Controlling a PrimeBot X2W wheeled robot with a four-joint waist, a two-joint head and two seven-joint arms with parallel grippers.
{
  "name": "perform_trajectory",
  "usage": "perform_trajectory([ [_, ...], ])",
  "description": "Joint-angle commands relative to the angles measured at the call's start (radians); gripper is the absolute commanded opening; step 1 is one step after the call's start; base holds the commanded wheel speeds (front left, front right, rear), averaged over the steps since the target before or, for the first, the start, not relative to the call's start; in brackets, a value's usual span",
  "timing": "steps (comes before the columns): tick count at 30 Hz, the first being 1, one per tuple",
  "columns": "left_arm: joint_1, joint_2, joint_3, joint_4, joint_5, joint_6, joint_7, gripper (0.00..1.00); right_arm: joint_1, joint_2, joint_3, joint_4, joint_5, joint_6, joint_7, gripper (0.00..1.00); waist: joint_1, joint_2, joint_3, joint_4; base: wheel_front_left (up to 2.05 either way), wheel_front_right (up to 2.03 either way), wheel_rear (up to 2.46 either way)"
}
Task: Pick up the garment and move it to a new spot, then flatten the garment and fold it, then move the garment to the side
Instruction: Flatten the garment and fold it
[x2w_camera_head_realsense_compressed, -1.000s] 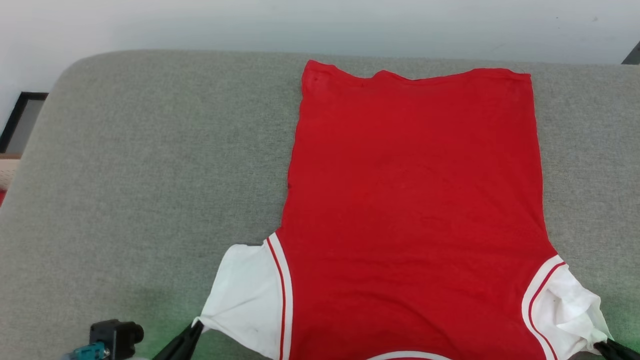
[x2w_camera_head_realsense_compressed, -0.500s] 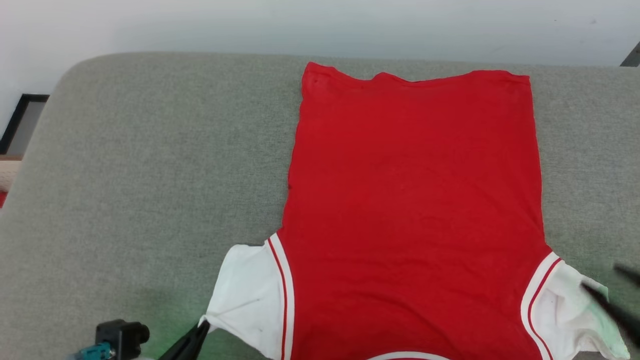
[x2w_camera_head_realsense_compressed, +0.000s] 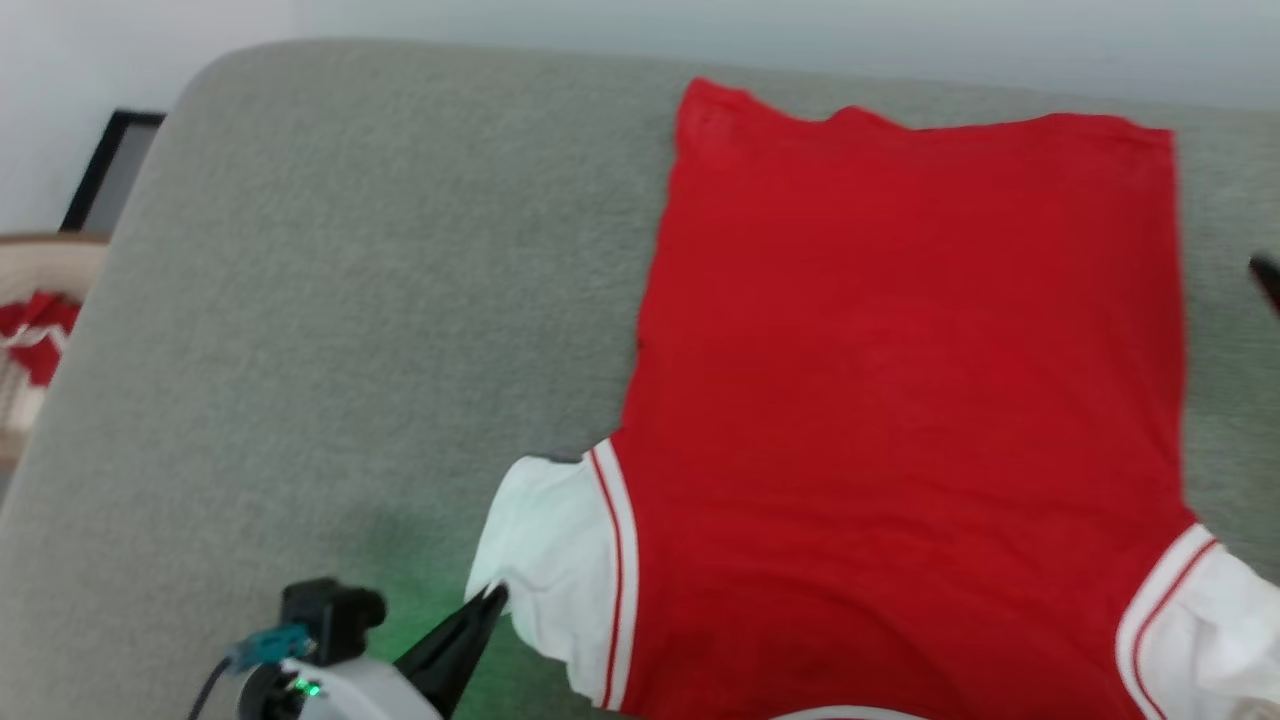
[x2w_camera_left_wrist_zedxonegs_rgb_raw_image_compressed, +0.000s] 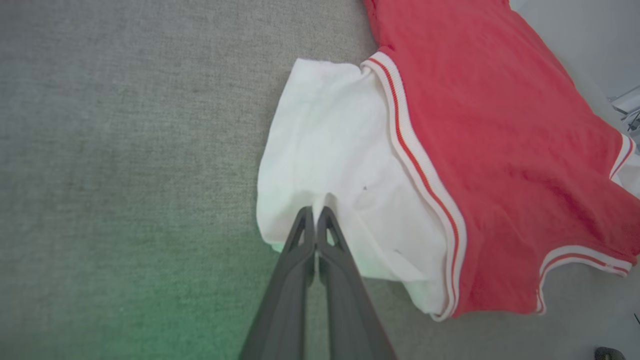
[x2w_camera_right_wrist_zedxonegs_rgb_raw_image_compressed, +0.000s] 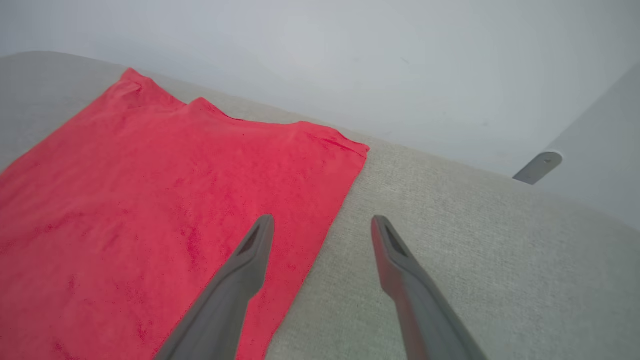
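Garment (x2w_camera_head_realsense_compressed: 900, 400) lies spread flat, plain red side up, on the grey fabric-covered counter (x2w_camera_head_realsense_compressed: 350, 300), toward the counter's right half. Hem is at the far edge by the pale wall (x2w_camera_right_wrist_zedxonegs_rgb_raw_image_compressed: 350, 60), sleeves are at the near end. White left sleeve (x2w_camera_head_realsense_compressed: 545, 540) with red-white striped trim sticks out flat. White right sleeve (x2w_camera_head_realsense_compressed: 1220, 620) is bunched at the frame edge.

Left tool (x2w_camera_left_wrist_zedxonegs_rgb_raw_image_compressed: 316, 212) is closed tight, tips pinching a small pucker of the left sleeve's outer edge. Its tips touch the sleeve corner in the head view (x2w_camera_head_realsense_compressed: 492, 598).

Right tool (x2w_camera_right_wrist_zedxonegs_rgb_raw_image_compressed: 322, 220) is spread wide and holds nothing. One finger is over the garment's red right edge, the other over bare counter.

Red-and-white cloth (x2w_camera_head_realsense_compressed: 35, 330) sits in a beige container off the counter's left end.
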Motion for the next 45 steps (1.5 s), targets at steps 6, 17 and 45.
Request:
perform_trajectory([
  [6, -0.081, -0.063, -0.025, 0.040, 0.036, -0.045, 0.017, 0.00, -0.223, 0.020, 0.049, 0.210, -0.039, -0.001, 0.091, 1.00, 0.0000, 0.0000, 0.100, 0.116, 0.00, 0.00, 0.00],
  [17, -0.189, -0.174, -0.069, 0.134, 0.076, -0.126, 0.030, 0.00, -0.510, 0.016, 0.070, 0.530, -0.123, -0.001, 0.250, 1.00, 0.0000, 0.0000, 0.212, 0.246, 0.00, 0.00, 0.00],
  [45, -0.220, -0.197, -0.062, 0.266, 0.062, -0.157, -0.006, 0.00, -0.606, 0.203, -0.074, 0.858, -0.322, 0.002, 0.557, 0.00, 0.0000, 0.0000, 0.182, 0.199, 0.00, 0.00, 0.00],
])
